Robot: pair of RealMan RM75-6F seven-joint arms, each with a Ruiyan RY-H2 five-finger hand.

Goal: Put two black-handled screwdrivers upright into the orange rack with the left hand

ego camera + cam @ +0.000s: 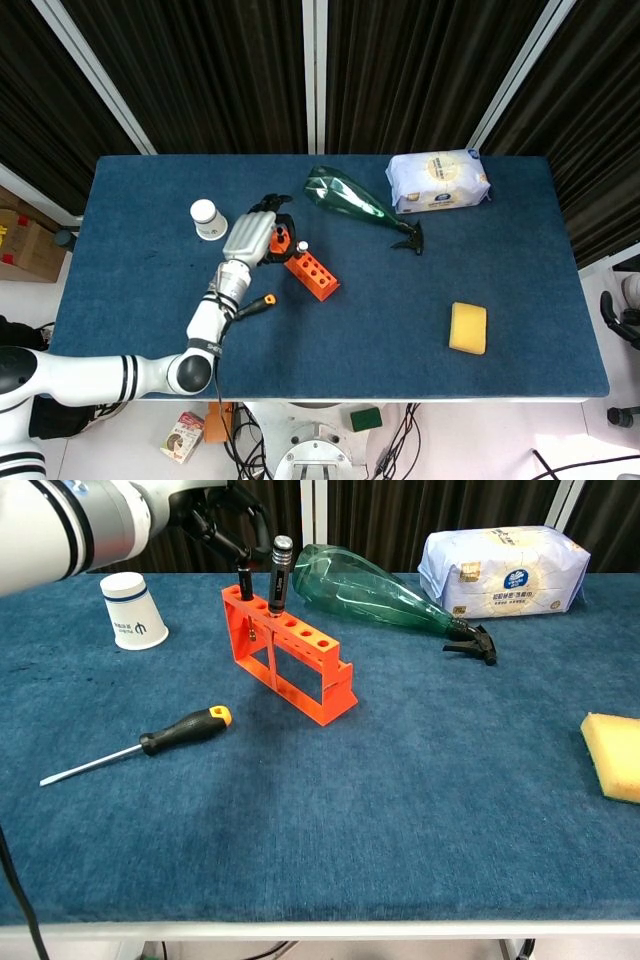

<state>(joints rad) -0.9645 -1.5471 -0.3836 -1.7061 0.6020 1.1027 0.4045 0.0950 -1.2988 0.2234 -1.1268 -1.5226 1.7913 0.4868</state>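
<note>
Standing upright in the rack [287,660], the screwdriver [279,575] sits just beside the left hand [251,238], fingers spread.

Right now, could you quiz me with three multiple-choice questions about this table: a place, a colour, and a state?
1. Where is the sponge?
A) inside the cup
B) alone near the table's right edge
C) on the rack

2. What colour is the rack?
A) orange
B) green
C) white

3. How is the green bottle?
A) standing
B) lying on its side
C) held up

Answers:
1 B, it sits apart from everything.
2 A, plainly orange.
3 B, it lies flat beside the tissue pack.
</note>
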